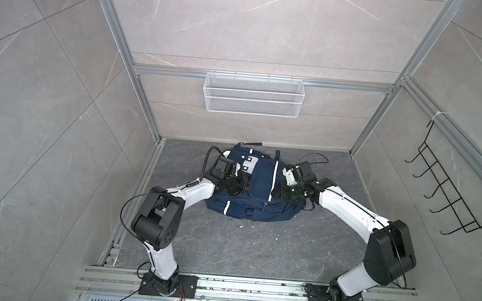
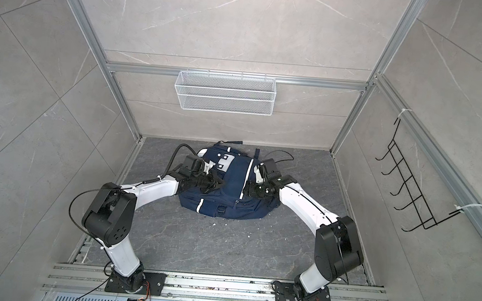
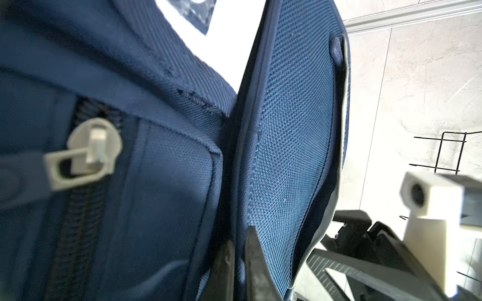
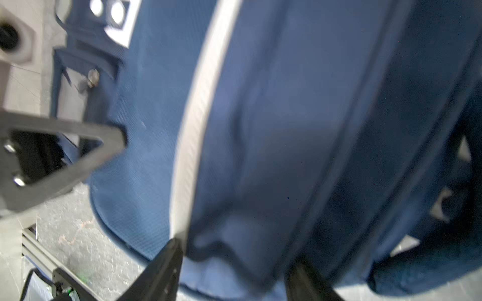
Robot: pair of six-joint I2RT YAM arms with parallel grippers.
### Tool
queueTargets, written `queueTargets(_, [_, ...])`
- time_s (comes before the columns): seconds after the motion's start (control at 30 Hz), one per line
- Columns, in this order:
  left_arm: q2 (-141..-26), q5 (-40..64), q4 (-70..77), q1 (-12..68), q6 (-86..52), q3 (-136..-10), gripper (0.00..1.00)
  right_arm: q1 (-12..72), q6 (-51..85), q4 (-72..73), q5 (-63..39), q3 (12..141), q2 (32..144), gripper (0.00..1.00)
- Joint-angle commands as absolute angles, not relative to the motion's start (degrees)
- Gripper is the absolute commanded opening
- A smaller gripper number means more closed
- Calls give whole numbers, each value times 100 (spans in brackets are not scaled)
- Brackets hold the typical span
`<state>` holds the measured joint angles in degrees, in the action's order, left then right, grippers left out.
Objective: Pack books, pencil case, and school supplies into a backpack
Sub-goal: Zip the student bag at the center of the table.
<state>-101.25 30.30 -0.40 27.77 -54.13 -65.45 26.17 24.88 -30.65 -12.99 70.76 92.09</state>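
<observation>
The navy backpack [image 1: 256, 184] lies on the dark floor [image 1: 226, 244], and its contents are hidden. The left gripper [image 3: 238, 247] is clamped tight on a seam of the backpack. The right gripper [image 4: 238, 252] stands with its jaws apart, astride a fold of the fabric.

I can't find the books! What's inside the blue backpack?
The inside cannot be seen. Only the navy outer fabric of the backpack and a zip slider show, and the fabric covers whatever it holds. No books or pencil case are visible anywhere.
</observation>
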Motion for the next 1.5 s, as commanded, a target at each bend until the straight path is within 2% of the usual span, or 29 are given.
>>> queueTargets(0.0, [-10087, 3047, 261, 2784, -5670, -7079, 0, 2672, 2282, -3172, -1190, 7496, 9199, 71])
queueTargets(0.03, [-10119, 3045, 278, 2777, -5719, -7170, 0, 2663, 2245, -3249, -1167, 7514, 9149, 73])
queueTargets(0.1, [-10255, 3035, 344, 2772, -5810, -7403, 0, 2716, 2114, -3474, -987, 7479, 8974, 86])
queueTargets(0.17, [-10428, 3008, 415, 2773, -5930, -7593, 0, 2830, 1954, -3761, -632, 7445, 8820, 93])
queueTargets(0.33, [-10728, 3042, 650, 2784, -6209, -7874, 0, 3055, 1986, -4463, 196, 7459, 8707, 94])
queueTargets(0.53, [-10867, 3098, 787, 2799, -6345, -7968, 0, 3484, 2173, -4469, 513, 7669, 9015, 90])
queueTargets(0.73, [-10838, 3161, 855, 2807, -6352, -7924, 0, 3564, 2432, -4099, 581, 7936, 9511, 77])
queueTargets(0.87, [-10776, 3238, 976, 2812, -6422, -7760, 0, 3561, 2443, -3975, 534, 8194, 9877, 62])
queueTargets(1.03, [-10700, 3277, 1143, 2806, -6495, -7614, 0, 3557, 2486, -4207, 755, 8568, 10303, 49])
queueTargets(1.17, [-10695, 3309, 1145, 2809, -6497, -7620, 0, 3558, 2479, -4241, 826, 8555, 10360, 34])
queueTargets(1.37, [-10678, 3296, 1150, 2782, -6461, -7594, 0, 3551, 2479, -4302, 946, 8344, 10202, 17])
queueTargets(1.47, [-10639, 3263, 1112, 2738, -6406, -7528, 0, 3542, 2461, -4301, 993, 8173, 10039, 5])
